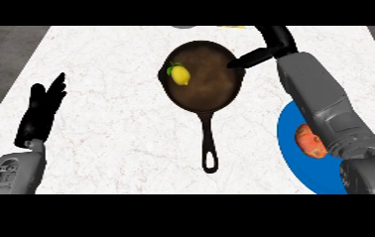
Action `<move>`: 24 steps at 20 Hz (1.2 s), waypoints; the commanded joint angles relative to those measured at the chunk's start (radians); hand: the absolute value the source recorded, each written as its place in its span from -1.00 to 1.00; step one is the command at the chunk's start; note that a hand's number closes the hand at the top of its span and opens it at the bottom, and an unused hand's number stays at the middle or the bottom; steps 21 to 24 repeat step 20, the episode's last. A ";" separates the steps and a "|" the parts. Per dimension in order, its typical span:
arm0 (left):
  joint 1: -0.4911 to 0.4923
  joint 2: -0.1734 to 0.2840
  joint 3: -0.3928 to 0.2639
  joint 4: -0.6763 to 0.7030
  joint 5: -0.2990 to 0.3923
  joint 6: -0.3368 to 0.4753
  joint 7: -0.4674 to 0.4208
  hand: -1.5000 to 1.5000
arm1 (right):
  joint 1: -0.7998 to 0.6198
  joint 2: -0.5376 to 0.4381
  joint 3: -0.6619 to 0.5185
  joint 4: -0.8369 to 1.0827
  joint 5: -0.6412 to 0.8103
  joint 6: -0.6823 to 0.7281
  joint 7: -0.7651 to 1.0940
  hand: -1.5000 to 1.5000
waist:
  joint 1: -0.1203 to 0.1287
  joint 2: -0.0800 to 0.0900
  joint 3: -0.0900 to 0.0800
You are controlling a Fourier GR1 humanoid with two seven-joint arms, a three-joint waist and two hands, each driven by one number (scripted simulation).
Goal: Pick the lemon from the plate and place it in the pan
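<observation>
A white marbled tabletop (110, 132). The lemon (180, 75) lies inside the dark pan (212, 89), left side. Your right hand (253, 58) hovers at the pan's right rim, fingers straight and together; your left hand (42, 109) rests open, near left. Judged light, firm, slightly slippery; take it around its middle.

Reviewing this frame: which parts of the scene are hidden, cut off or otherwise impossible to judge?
Head view only:
- Blue plate: its right part is hidden by the right forearm and cut by the picture's edge.
- Orange-red item on the plate: partly behind the forearm, so its identity is unclear.
- Right robot hand above the pan rim: its dark fingers merge, so their pose is unreadable.
- Objects at the counter's far edge: cut off.
</observation>
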 commanded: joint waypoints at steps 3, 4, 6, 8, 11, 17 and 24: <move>0.018 -0.024 -0.019 -0.032 -0.011 0.013 0.008 0.00 | 0.048 -0.170 -0.012 0.000 -0.009 0.180 -0.045 -1.00 | 0.002 0.005 0.002; -0.002 -0.008 -0.003 -0.002 -0.008 0.009 -0.002 0.00 | 0.059 -0.200 -0.017 0.000 -0.013 0.205 -0.056 -1.00 | -0.004 0.010 0.002; 0.021 -0.017 -0.005 -0.011 -0.010 0.017 -0.014 0.00 | 0.044 -0.254 -0.011 0.002 -0.007 0.289 -0.039 -1.00 | -0.004 0.004 0.002; 0.026 -0.015 -0.013 -0.014 -0.014 0.009 -0.020 0.00 | 0.069 -0.271 -0.003 0.000 0.003 0.301 -0.067 -1.00 | 0.007 0.009 0.002; -0.016 0.002 0.007 0.007 0.010 -0.014 -0.003 0.00 | 0.092 -0.339 0.006 -0.010 0.014 0.366 -0.108 -1.00 | 0.002 0.013 0.003; -0.011 0.008 -0.001 -0.001 -0.008 -0.010 -0.002 0.00 | 0.088 -0.404 0.009 -0.011 0.022 0.427 -0.106 -1.00 | 0.014 0.013 0.004; -0.013 -0.008 -0.016 -0.017 -0.017 0.000 -0.006 0.00 | 0.132 -0.415 0.013 -0.022 0.026 0.419 -0.152 -1.00 | 0.020 0.019 0.006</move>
